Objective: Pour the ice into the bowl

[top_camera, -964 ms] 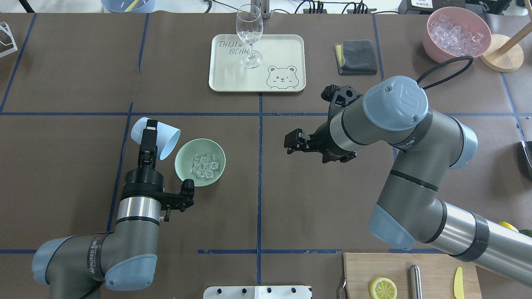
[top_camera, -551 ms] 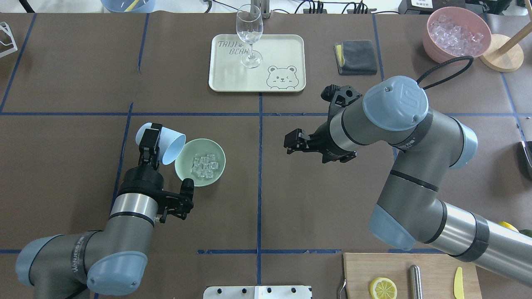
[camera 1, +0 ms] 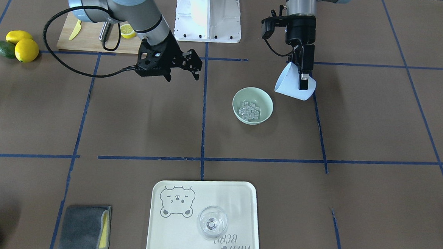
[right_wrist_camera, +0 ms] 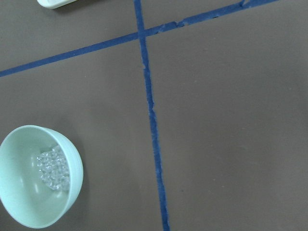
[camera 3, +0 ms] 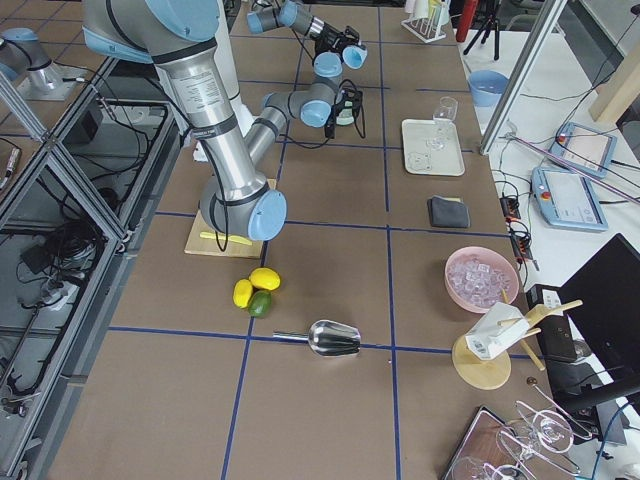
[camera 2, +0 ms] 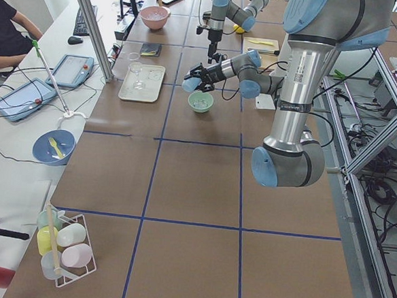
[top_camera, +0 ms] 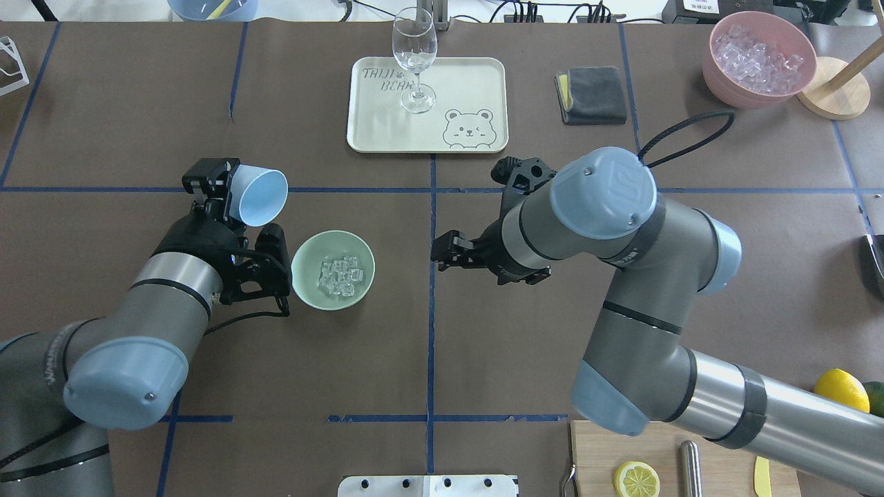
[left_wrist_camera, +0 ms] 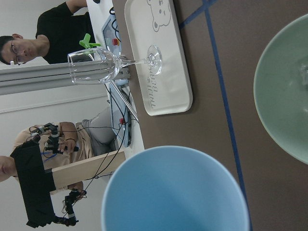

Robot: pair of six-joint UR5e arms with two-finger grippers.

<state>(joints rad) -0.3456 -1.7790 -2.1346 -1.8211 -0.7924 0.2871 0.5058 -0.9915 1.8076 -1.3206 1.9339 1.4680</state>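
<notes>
The pale mint-green bowl [top_camera: 333, 269] stands on the table, left of centre, with several small clear ice cubes [top_camera: 338, 276] inside. It also shows in the front view [camera 1: 253, 105] and the right wrist view [right_wrist_camera: 38, 178]. My left gripper [top_camera: 233, 197] is closed around the body of a light blue cup [top_camera: 262, 197], held tilted above the table, beyond and left of the bowl and apart from it. The cup's mouth [left_wrist_camera: 173, 192] looks empty. My right gripper [top_camera: 519, 171] hangs open and empty right of the bowl, past the centre line.
A cream bear tray [top_camera: 427, 103] with a clear wine glass [top_camera: 414, 59] sits at the far middle. A grey cloth [top_camera: 592, 94] and a pink tub of ice [top_camera: 758, 59] are far right. A cutting board with a lemon half [top_camera: 635, 478] is near right.
My left arm has drawn the blue cup back from the bowl's rim, up and to the far left. My right arm has shifted left toward the centre line. The ice stays in the bowl.
</notes>
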